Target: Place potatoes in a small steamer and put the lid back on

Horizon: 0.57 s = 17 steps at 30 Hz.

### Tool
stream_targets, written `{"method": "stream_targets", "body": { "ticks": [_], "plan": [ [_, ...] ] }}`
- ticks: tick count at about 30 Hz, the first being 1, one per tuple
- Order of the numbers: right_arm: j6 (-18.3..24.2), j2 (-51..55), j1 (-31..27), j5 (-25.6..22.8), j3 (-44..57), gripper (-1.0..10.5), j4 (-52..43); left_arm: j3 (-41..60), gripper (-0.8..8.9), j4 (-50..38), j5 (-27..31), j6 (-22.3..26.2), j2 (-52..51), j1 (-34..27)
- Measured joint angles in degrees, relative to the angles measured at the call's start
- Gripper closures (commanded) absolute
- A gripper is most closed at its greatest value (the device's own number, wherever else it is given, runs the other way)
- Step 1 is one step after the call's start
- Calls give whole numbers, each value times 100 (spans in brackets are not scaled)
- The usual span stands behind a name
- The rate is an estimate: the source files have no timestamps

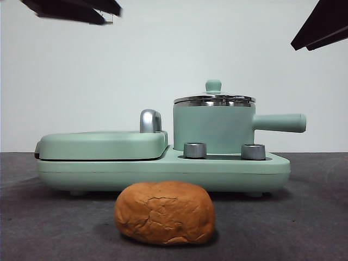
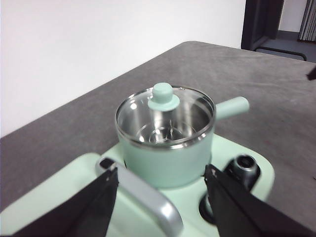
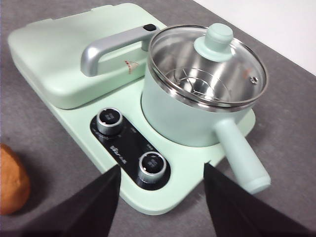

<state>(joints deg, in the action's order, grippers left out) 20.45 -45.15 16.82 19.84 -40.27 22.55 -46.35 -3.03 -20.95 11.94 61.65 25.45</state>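
Note:
The orange-brown, cracked bread loaf (image 1: 165, 212) lies on the dark table in front of the appliance; its edge shows in the right wrist view (image 3: 12, 180). The small mint-green steamer (image 1: 213, 128) stands on the appliance's right side, handle pointing right, with the glass lid (image 1: 213, 99) and its mint knob on top. It shows in the left wrist view (image 2: 165, 140) with lid (image 2: 164, 98) and in the right wrist view (image 3: 197, 98) with lid (image 3: 217, 44). My left gripper (image 2: 160, 197) is open above the appliance, left of the steamer. My right gripper (image 3: 160, 197) is open to the right of the front knobs. Both are empty.
The flat mint-green griddle cover (image 1: 103, 144) with a chrome handle (image 1: 150, 120) sits left of the steamer. Two silver knobs (image 1: 194, 150) (image 1: 253, 151) stand on the base in front of the pot. Both arms show as dark tips at the top corners (image 1: 76, 10) (image 1: 323, 24).

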Motion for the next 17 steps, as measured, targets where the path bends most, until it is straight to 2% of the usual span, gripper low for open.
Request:
{"method": "stream_targets", "body": {
  "ticks": [5,17],
  "plan": [
    [-28,0,0,-61,0,681,0,-103,530,-898,173,-81,828,291],
    [-35,0,0,-63,0,681,-57,-1526,534,-1176,197,-85,2815,739]
  ]
}}
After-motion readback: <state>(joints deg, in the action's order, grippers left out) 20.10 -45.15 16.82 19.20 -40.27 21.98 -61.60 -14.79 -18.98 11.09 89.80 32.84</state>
